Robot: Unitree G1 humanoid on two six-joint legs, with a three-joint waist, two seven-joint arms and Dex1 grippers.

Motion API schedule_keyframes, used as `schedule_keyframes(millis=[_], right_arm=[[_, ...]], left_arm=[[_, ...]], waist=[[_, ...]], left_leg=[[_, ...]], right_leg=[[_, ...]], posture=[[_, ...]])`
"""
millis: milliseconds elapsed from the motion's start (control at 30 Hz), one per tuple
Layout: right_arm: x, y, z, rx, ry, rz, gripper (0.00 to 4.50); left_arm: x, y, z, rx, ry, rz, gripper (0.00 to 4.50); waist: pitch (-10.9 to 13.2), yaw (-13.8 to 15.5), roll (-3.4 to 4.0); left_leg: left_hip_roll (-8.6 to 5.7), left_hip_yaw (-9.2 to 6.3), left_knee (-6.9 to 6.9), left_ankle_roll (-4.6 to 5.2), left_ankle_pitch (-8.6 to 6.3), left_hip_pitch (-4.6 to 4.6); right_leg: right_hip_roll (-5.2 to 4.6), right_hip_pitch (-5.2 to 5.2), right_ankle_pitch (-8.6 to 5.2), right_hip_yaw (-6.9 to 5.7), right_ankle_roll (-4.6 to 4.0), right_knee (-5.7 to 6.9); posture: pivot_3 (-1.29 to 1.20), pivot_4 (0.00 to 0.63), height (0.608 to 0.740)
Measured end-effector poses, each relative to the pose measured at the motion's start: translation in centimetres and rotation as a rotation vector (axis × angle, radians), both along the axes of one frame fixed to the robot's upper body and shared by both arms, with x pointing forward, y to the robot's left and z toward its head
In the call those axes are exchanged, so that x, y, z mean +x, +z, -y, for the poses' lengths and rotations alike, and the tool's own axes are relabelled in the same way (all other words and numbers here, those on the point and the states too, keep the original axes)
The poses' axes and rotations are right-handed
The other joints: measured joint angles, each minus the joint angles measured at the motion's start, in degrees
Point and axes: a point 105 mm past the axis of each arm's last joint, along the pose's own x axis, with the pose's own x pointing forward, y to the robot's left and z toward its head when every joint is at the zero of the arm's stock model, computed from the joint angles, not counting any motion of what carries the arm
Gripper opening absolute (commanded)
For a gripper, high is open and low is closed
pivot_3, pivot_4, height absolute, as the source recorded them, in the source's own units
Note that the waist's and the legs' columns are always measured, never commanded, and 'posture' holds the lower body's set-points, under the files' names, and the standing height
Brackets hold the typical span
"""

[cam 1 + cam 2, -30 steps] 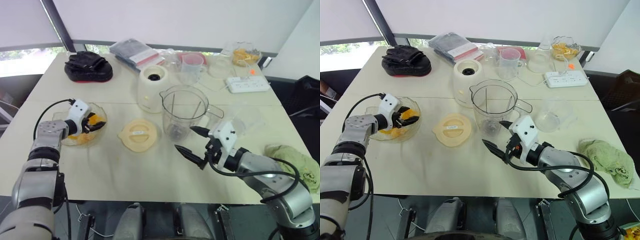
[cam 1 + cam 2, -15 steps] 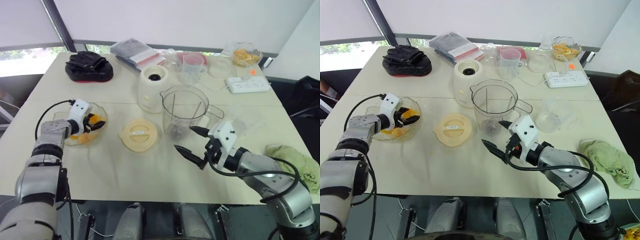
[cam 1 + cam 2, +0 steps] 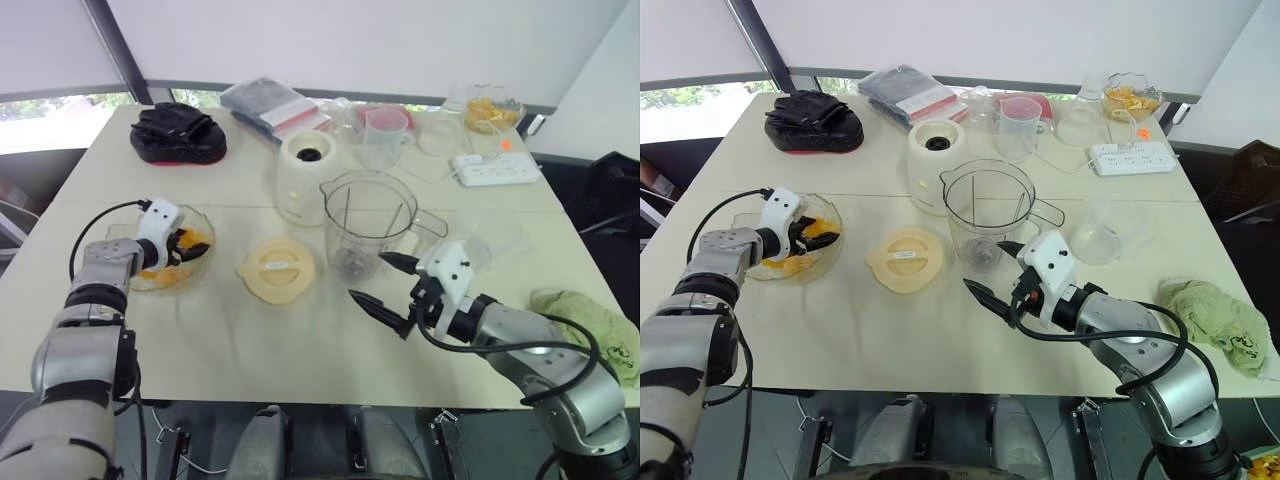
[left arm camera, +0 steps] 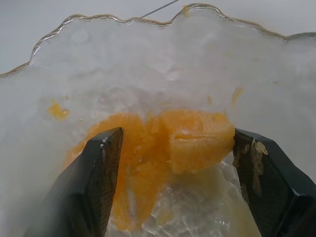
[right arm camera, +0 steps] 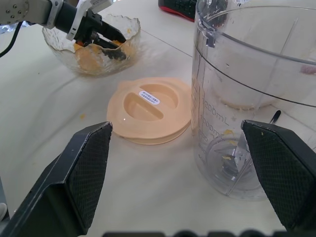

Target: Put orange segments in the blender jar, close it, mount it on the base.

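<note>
A pale table (image 3: pixel 230 350) seen from above, with blender parts spread across it. At the left side sits a glass bowl (image 5: pixel 103 61) with a wavy rim, holding peeled orange segments (image 4: pixel 197 143) and loose pulp. The left gripper (image 3: pixel 183 244) reaches down into this bowl. Its two black fingers (image 4: pixel 98 187) stand wide apart, one on each side of the segments. One finger touches the end of a plump segment, and it cannot be told whether the fruit is pinched.

Near the middle of the table the clear blender jar (image 3: pixel 368 225) stands upright with its top open. It holds no segments, just a few orange flecks by the blades at the bottom. Its round peach-coloured lid (image 3: pixel 277 268) lies flat on the table between the bowl and the jar, just left of the jar. The cream blender base (image 3: pixel 306 175) stands just beyond the jar, to its far left, with nothing mounted on it.

The right gripper (image 3: pixel 385 285) hovers low over the table on the near right side of the jar. Its claw is spread wide and holds nothing.

Along the far edge are a black padded item (image 3: pixel 178 133) at the left, a clear measuring cup (image 3: pixel 385 135) and a white power strip (image 3: pixel 495 167). A green cloth (image 3: pixel 590 325) lies at the near right.
</note>
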Motion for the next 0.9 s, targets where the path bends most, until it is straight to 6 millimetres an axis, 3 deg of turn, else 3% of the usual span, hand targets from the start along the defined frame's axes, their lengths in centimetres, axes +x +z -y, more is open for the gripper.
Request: schedule_keyframes(millis=[100,233,633,700,900], right_arm=[[0.0,0.01,0.0,0.0,0.0,0.0,4.41],[0.0,0.01,0.0,0.0,0.0,0.0,4.41],[0.01,0.03,-0.01,0.0,0.001,0.001,4.41],[0.03,0.08,-0.03,-0.001,0.002,0.003,4.41],[0.05,0.13,-0.04,-0.002,0.003,0.006,4.41]], left_arm=[[-0.01,-0.01,0.02,-0.002,-0.001,-0.001,3.51],[0.04,-0.07,0.12,-0.002,0.001,0.0,1.74],[0.04,-0.19,0.3,-0.007,-0.003,-0.003,1.74],[0.03,-0.19,0.32,-0.009,-0.005,-0.004,1.21],[0.05,-0.19,0.27,-0.008,-0.001,-0.002,1.21]], waist=[[0.0,0.0,0.0],[0.0,-0.05,0.0],[0.0,-0.05,0.0],[0.0,-0.05,0.0],[0.0,-0.06,0.0]], left_leg=[[0.0,0.0,0.0,0.0,0.0,0.0],[0.0,0.0,0.0,0.0,0.0,0.0],[0.0,0.0,0.0,0.0,0.0,0.0],[0.0,0.0,0.0,0.0,0.0,0.0],[0.0,0.0,0.0,0.0,0.0,0.0]], right_leg=[[0.0,0.0,0.0,0.0,0.0,0.0],[0.0,-0.01,0.0,0.0,0.0,0.0],[0.0,-0.01,0.0,0.0,0.0,0.01],[0.0,-0.02,0.0,0.0,0.0,0.01],[0.0,-0.02,0.0,0.0,0.0,0.01]], posture=[[0.0,0.15,0.74],[0.0,0.15,0.74],[0.0,0.15,0.74],[0.0,0.15,0.74],[0.0,0.15,0.74]])
